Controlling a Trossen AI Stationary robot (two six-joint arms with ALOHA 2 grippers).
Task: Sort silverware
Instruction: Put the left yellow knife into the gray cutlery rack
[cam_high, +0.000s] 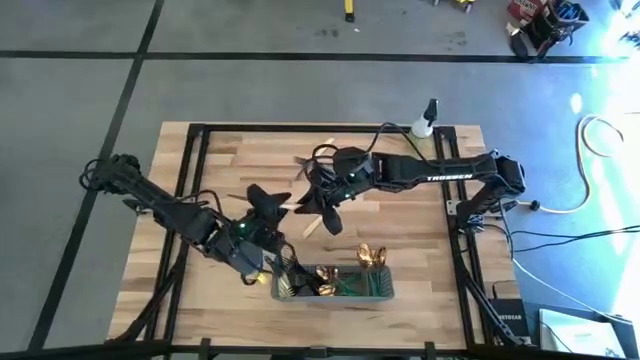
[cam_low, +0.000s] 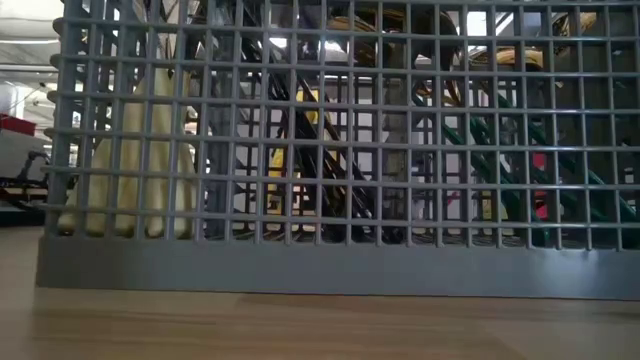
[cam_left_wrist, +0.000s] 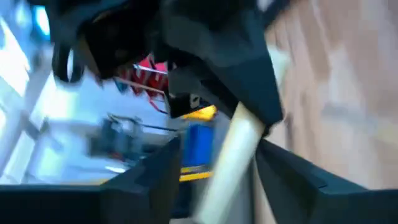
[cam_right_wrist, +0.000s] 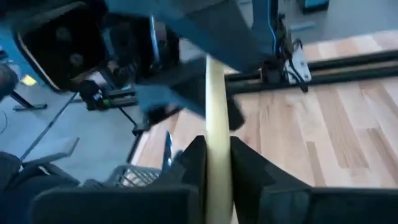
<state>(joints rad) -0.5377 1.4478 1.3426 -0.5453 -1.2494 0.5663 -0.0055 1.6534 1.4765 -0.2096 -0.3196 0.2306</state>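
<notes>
A cream-handled piece of silverware (cam_right_wrist: 216, 93) is held in the air between my two grippers, above the middle of the table. My right gripper (cam_high: 318, 200) (cam_right_wrist: 217, 152) is shut on it. My left gripper (cam_high: 270, 205) (cam_left_wrist: 217, 149) faces it from the table's left, open, with its fingers on either side of the same cream handle (cam_left_wrist: 239, 143). The handle's far end is hidden behind the opposite gripper in each wrist view. More silverware stands in the grey mesh caddy (cam_high: 335, 285) (cam_low: 320, 250) near the front edge: cream handles (cam_low: 130, 150) and green ones (cam_low: 520, 150). My right gripper pinches the cream handle (cam_right_wrist: 217, 134) between its two fingers (cam_right_wrist: 194, 158). It comes roughly level from the table's right, and the handle runs on out past the fingertips toward my left gripper. The piece is lifted clear of the table.
Gold spoons (cam_high: 370, 255) stand in the caddy. A cream-handled piece (cam_high: 310, 225) lies on the wood below the grippers, and another (cam_high: 326, 145) near the far edge. A small spray bottle (cam_high: 428, 115) stands at the far right corner. The low view is filled by the caddy's mesh wall.
</notes>
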